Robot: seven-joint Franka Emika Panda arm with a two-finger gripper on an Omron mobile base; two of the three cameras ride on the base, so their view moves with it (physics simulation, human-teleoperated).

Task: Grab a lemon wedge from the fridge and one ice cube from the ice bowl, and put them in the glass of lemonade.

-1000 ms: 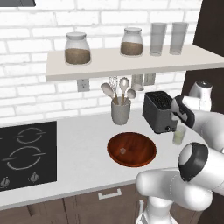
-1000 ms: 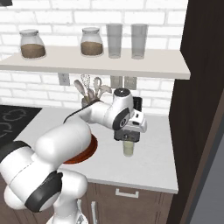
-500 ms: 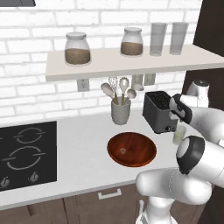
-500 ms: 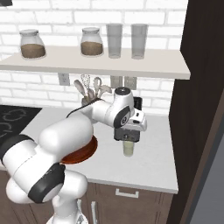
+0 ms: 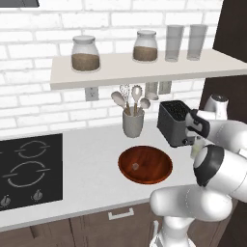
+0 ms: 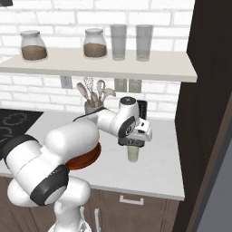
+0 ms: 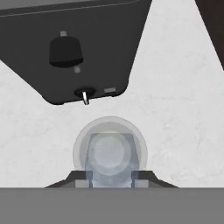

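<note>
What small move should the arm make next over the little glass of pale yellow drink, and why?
Probably open the tool and let go. In the hand view a pale translucent ice cube sits between its tips, directly above the round mouth of the small clear glass of lemonade beside the black toaster. The right base view shows the tool just over the glass rim, so the drop looks short.

We see little change over the last second. In the left base view the forearm sits slightly higher and nearer the toaster (image 5: 174, 123) than before, covering more of the glass of lemonade (image 5: 196, 147). In the right base view the gripper (image 6: 132, 145) (directly above the glass) holds nearly the same spot, perhaps a shade lower than a second ago. Its jaws keep about the same gap.
</note>
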